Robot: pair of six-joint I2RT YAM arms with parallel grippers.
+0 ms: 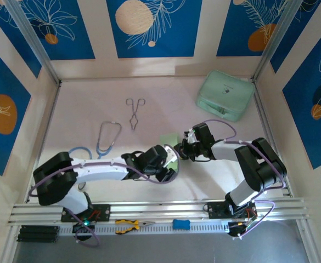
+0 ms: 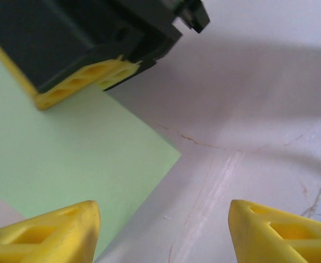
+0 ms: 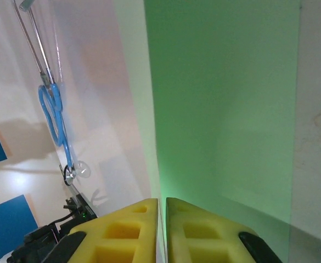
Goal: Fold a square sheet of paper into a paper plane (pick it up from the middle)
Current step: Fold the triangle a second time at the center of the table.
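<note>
**Location.** The sheet of paper (image 1: 169,139) lies at the middle of the counter (image 1: 94,93), between the two arms. It is well apart from the mint case (image 1: 225,94) in the far right corner, and nearer to the tongs (image 1: 134,112) and stethoscope (image 1: 106,137) on its left. In the left wrist view it rests flat with one square corner showing. No crease is visible there.

**Pincers.** The right pincer (image 3: 162,222) is closed to a hairline. The sheet's edge appears to run between its fingers, so this is judged a pinch on the sheet at its rim. The left pincer (image 2: 163,233) stands wide open with nothing in it. One of its fingertips is seen against the sheet and the other against bare counter past the corner.

**Handling.** The sheet is judged thin, very light and limp.
- It will likely sag when lifted from one side and skate on the smooth counter when pushed.
- Any hard pinch will probably leave a lasting mark, and a stray crease would spoil the later folds.
- The pads should meet it flat, with light pressure.
- The task calls for a hold at the middle, but a sheet lying flat offers no purchase there. One pincer would need to pin or bow it so that a ridge rises for the other to take.

**Risks.** The sheet could slip out of the rim pinch or tear at that point.
</note>
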